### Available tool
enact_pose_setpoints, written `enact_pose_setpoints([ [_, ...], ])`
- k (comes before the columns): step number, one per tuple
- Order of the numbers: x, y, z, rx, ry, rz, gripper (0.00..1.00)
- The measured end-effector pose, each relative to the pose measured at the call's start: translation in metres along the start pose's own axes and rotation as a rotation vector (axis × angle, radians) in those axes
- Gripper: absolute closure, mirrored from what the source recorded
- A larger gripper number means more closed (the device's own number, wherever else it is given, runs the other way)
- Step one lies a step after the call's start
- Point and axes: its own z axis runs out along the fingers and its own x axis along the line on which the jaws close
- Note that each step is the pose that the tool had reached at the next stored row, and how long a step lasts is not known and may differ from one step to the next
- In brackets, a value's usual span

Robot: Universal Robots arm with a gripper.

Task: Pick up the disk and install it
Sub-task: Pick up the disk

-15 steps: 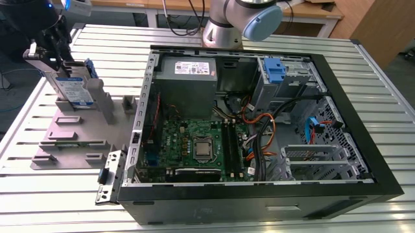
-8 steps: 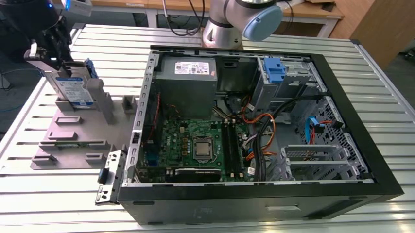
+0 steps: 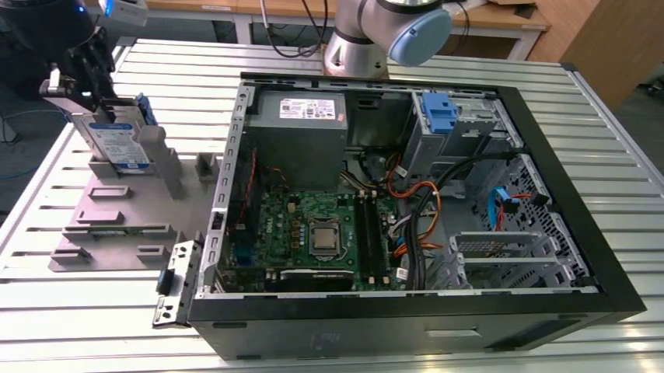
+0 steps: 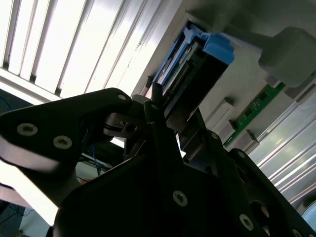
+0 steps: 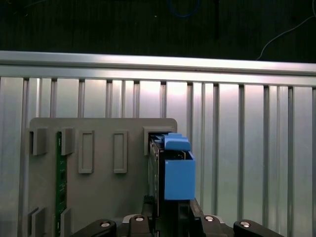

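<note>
While reaching down at upper left, the gripper (image 3: 83,92) clasps the disk (image 3: 117,140).
Disk stands upright on the stand (image 3: 104,210), jaws closed across its top.

Silver arm (image 3: 358,48), blue cap (image 3: 421,35), black tool (image 3: 96,85)

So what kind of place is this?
Probably a robotics lab: a robot arm, an opened computer case on a slatted metal table, and the disk upright on a grey stand.
</note>
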Motion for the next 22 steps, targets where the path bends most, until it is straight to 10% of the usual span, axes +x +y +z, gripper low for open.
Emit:
enact_pose_setpoints([
  [22, -0.0003, -0.0014, -0.0055, 0.0000, 0.0002, 0.000, 0.65],
])
